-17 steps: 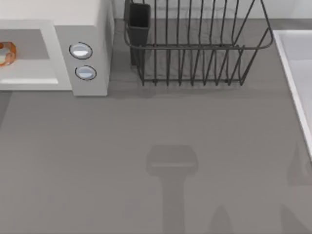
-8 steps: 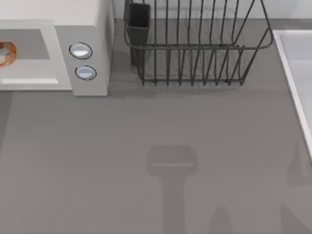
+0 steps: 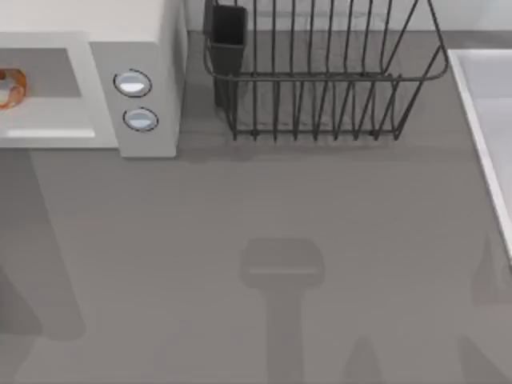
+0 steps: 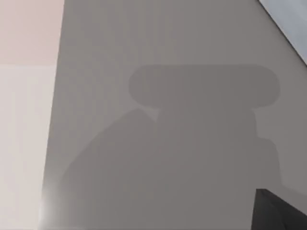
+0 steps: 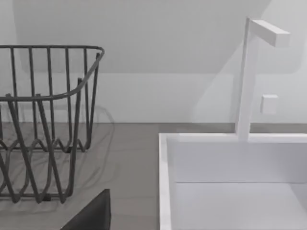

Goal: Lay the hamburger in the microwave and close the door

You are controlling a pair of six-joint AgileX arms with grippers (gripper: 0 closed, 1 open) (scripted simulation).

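Hamburger [image 3: 10,88] sits inside the open microwave [image 3: 136,40] at the top view's far left, the door [image 3: 48,96] not yet flush with the panel and its 2 knobs [image 3: 133,83]. You cannot tell either gripper's state. The wire dish rack [image 3: 320,80] stands just right of the microwave, a white sink [image 5: 230,182] beyond it.

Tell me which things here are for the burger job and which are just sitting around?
For the job:
- hamburger, seen at the top view's left edge
- microwave, with two knobs
- door, not yet closed

Just sitting around:
- dish rack, dark wire, right of the microwave
- sink, white, on the table's right side
- faucet, behind the sink
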